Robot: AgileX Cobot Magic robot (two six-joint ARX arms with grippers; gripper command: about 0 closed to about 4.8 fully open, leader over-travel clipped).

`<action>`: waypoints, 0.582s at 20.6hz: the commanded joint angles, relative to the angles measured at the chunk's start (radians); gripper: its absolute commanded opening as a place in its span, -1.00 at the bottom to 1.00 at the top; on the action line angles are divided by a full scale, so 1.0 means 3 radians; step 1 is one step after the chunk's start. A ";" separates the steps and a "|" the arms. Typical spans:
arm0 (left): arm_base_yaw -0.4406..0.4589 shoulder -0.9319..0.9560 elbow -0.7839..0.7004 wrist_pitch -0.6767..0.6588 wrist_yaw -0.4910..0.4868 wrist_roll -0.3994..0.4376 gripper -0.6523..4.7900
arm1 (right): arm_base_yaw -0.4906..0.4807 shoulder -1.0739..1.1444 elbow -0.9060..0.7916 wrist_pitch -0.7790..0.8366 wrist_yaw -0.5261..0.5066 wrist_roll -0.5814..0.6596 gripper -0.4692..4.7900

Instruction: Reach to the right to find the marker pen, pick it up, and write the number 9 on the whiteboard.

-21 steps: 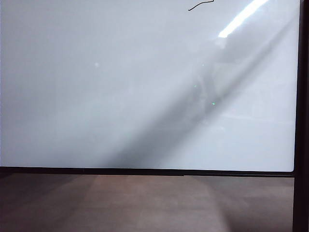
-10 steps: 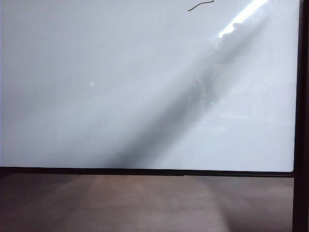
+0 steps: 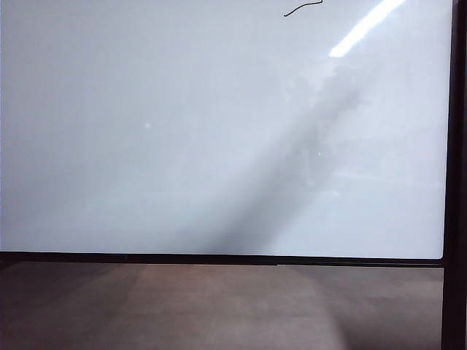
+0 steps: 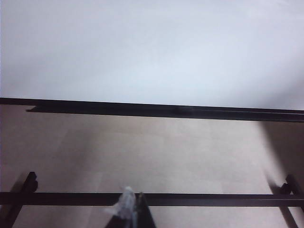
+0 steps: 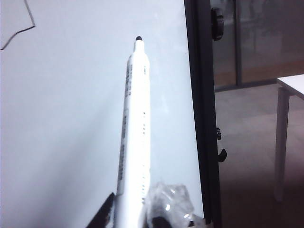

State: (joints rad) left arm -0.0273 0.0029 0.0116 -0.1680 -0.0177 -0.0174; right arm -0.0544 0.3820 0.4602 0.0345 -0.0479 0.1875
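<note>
The whiteboard (image 3: 182, 131) fills most of the exterior view, with a thin black wavy stroke at its top edge. Neither gripper appears there, only dim reflections. In the right wrist view my right gripper (image 5: 135, 209) is shut on the marker pen (image 5: 135, 123), a white barrel with a small black tip pointing along the whiteboard (image 5: 71, 118). The stroke (image 5: 21, 31) lies off to one side of the tip. In the left wrist view my left gripper (image 4: 133, 206) has its taped fingertips together with nothing between them, facing the whiteboard (image 4: 152, 47).
A brown wooden surface (image 3: 219, 306) lies below the board's black frame (image 3: 219, 259). A black rail (image 4: 213, 199) crosses in front of my left gripper. Beyond the board's black side post (image 5: 202, 118) there is a room floor and a white table (image 5: 289, 85).
The grey shadow band and dim reflections on the board have shifted and faded. The black stroke is unchanged.
</note>
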 commanded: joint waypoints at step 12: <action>-0.0005 0.0004 -0.0010 0.0092 -0.0005 0.0008 -0.78 | -0.0003 -0.1263 -0.0328 -0.1076 -0.0060 0.0342 -0.83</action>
State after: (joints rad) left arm -0.0292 0.0029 0.0116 -0.1635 -0.0185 -0.0174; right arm -0.0555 0.0051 0.3599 -0.2905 -0.0719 0.2234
